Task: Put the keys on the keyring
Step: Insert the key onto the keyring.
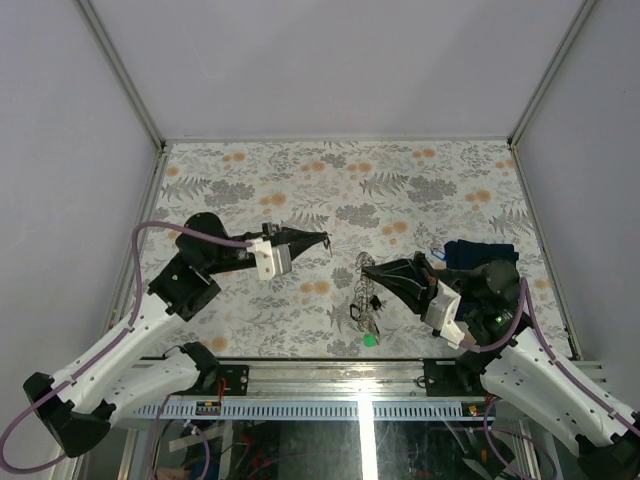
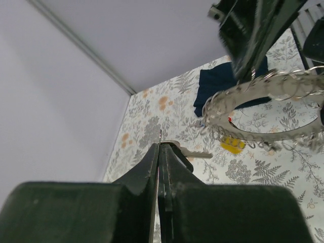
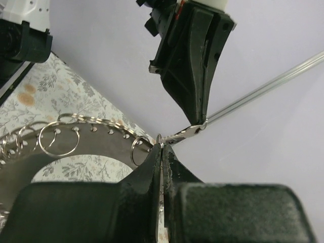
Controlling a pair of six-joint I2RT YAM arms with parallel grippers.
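Note:
My left gripper (image 1: 322, 238) is shut on a small metal key (image 2: 198, 153), whose blade sticks out sideways from the fingertips (image 2: 160, 147). My right gripper (image 1: 366, 266) is shut on the keyring (image 1: 364, 298), a big grey jagged ring that hangs below it, with small split rings along its rim. In the right wrist view the fingers (image 3: 161, 148) pinch a small split ring at the keyring's (image 3: 86, 147) edge. The left gripper (image 3: 195, 66) holds the key (image 3: 186, 132) to the left of that ring, with a clear gap between them. A green key tag (image 1: 370, 340) hangs lowest.
A dark blue cloth (image 1: 482, 252) lies on the flowered table (image 1: 300, 170) behind the right arm, and also shows in the left wrist view (image 2: 212, 86). A yellow piece (image 2: 233, 145) lies on the table under the ring. Grey walls enclose three sides.

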